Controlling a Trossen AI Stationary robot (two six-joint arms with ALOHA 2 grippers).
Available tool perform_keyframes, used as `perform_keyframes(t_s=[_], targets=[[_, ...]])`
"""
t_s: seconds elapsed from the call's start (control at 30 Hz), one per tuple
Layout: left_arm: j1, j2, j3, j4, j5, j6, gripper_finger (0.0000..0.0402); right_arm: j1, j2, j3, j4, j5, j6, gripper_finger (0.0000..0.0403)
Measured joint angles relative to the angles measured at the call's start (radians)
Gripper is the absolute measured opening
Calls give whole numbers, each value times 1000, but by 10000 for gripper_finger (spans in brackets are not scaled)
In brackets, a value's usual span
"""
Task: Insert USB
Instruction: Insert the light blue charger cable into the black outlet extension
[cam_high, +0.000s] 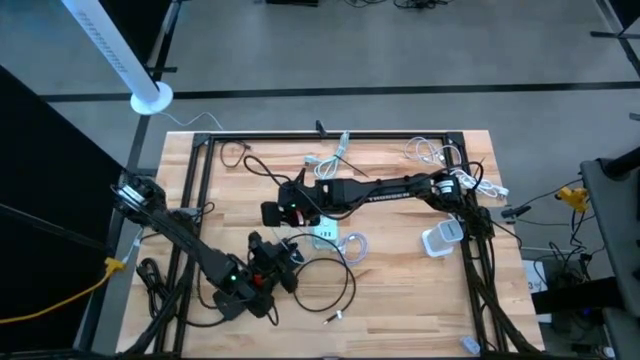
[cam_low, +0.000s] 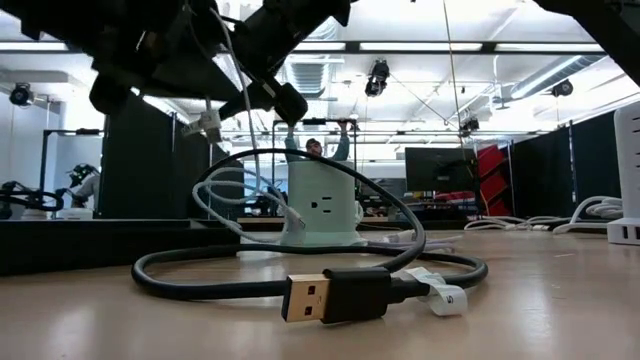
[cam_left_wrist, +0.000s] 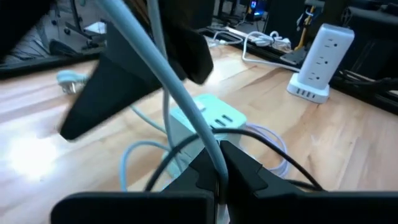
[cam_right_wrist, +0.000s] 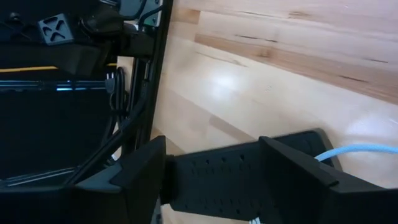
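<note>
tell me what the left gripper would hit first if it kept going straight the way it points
Most likely the pale green power hub, which sits directly ahead of the left gripper in its wrist view. The light blue cable crosses that line closer in, so it may brush that first; depth is hard to judge.

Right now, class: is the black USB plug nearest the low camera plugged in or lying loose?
Lying loose: the black USB plug rests flat on the table, its metal end bare, well short of the green power hub.
</note>
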Motion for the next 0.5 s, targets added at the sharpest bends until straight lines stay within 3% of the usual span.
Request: perform_keyframes(t_s=[0.37,0.5], targets=[[-3,16,0,9,-2,-71,0,-5,0,0,68,-66,-14,234],[-50,-4,38,-21,-28,-67,0,-21,0,0,69,-69,-116,234]])
